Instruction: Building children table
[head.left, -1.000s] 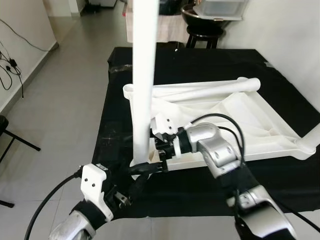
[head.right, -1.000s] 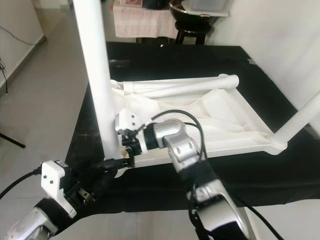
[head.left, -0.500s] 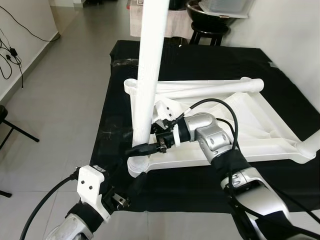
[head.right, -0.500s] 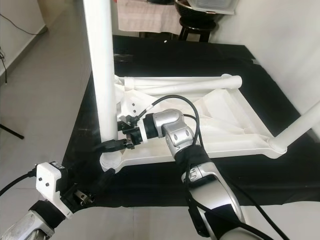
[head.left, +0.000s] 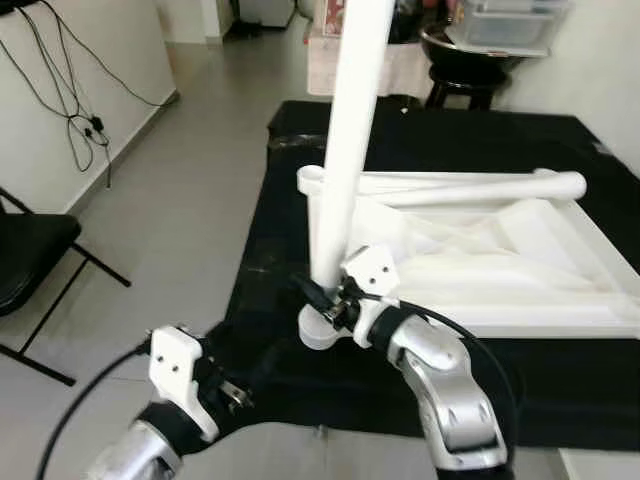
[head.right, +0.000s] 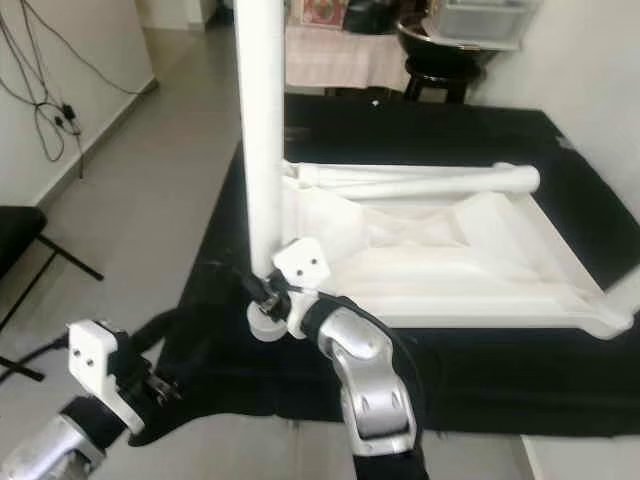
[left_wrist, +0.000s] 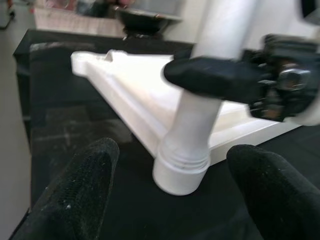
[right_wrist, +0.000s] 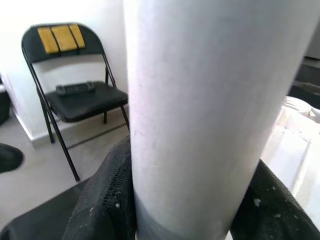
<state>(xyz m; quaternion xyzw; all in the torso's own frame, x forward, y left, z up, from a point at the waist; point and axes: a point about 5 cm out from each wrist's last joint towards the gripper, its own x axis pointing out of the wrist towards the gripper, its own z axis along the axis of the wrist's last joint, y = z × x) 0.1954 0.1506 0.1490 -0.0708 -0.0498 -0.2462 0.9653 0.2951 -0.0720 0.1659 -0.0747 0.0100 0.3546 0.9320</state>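
Observation:
The white children's table (head.left: 540, 265) lies upside down on a black cloth. One white leg (head.left: 350, 130) stands upright in its near left corner socket (head.left: 322, 328). My right gripper (head.left: 318, 296) is shut on this leg just above the socket; in the right wrist view the leg (right_wrist: 210, 100) sits between both black fingers (right_wrist: 107, 200). My left gripper (left_wrist: 172, 152) hangs low in front of the corner, open, with its fingers spread wide and the socket (left_wrist: 182, 167) a short way beyond them. A second leg (head.left: 470, 188) lies across the far side of the table.
The black cloth (head.left: 290, 200) ends close to the near left corner, with grey floor around it. A black folding chair (head.left: 30, 250) stands to the left. Cables (head.left: 85, 125) hang on the left wall. A black stool (head.left: 470, 60) and bins stand behind.
The whole view has shifted, so the camera moved. My right gripper stays clamped low on the upright leg, its arm now bent closer to me. The left gripper stays low and open.

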